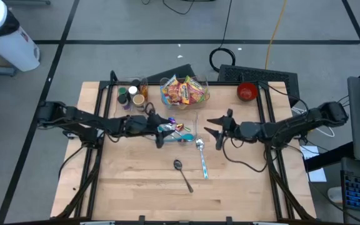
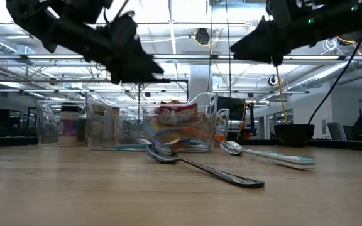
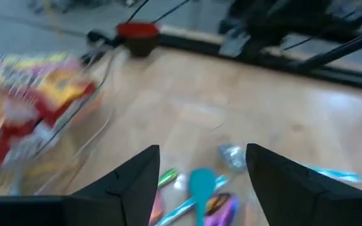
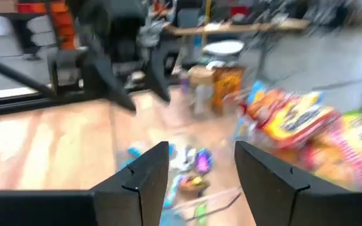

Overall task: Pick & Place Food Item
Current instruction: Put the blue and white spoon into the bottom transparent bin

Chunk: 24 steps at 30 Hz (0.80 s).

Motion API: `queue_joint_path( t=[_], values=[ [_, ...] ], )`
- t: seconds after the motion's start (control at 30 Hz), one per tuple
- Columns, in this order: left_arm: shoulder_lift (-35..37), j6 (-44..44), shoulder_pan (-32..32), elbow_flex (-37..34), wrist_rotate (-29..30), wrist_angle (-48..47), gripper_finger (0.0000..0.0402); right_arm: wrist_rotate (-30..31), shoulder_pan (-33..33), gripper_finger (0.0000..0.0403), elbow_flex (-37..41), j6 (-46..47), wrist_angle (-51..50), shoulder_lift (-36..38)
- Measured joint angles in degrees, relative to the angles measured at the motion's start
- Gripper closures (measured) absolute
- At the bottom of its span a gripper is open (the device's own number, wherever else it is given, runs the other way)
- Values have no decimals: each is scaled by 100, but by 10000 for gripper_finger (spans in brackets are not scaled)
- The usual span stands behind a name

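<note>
Spoons first: a dark one [image 1: 182,174] lies nearest the front edge of the tabletop [image 1: 136,194], a blue-handled one [image 1: 202,157] just beyond it. Past them, mid-tabletop, we see small wrapped candies [image 1: 179,131] in a clear tray [image 1: 193,119], the left gripper [image 1: 161,133] hovering over them with jaws apart, holding nothing. Our right gripper [image 1: 216,132] is moving beside the tray, jaws apart and empty. Farther back sit a bin of snack packets [image 1: 184,91], some jars [image 1: 132,95] and a red bowl [image 1: 247,92]. We judge the candies light, slick-wrapped and crinkly; pinching one across its middle seems safest.
</note>
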<state>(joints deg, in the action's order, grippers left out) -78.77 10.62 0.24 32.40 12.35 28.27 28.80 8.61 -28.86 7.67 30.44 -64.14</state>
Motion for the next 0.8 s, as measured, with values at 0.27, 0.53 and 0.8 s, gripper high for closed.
queue_joint_path(
  t=[0.27, 0.53, 0.8],
  values=[
    [357, -215, 1, 0, -181, 74, 163, -1415, -814, 225, 0, 1226, -1275, -46],
    [362, -300, 16, -498, -629, 2033, 178, -2639, -1278, 224, 0, 1970, -1506, -940],
    [359, -81, 120, -861, -181, 2279, 181, -3772, -1579, 224, 0, 2014, -641, -2060]
  ],
)
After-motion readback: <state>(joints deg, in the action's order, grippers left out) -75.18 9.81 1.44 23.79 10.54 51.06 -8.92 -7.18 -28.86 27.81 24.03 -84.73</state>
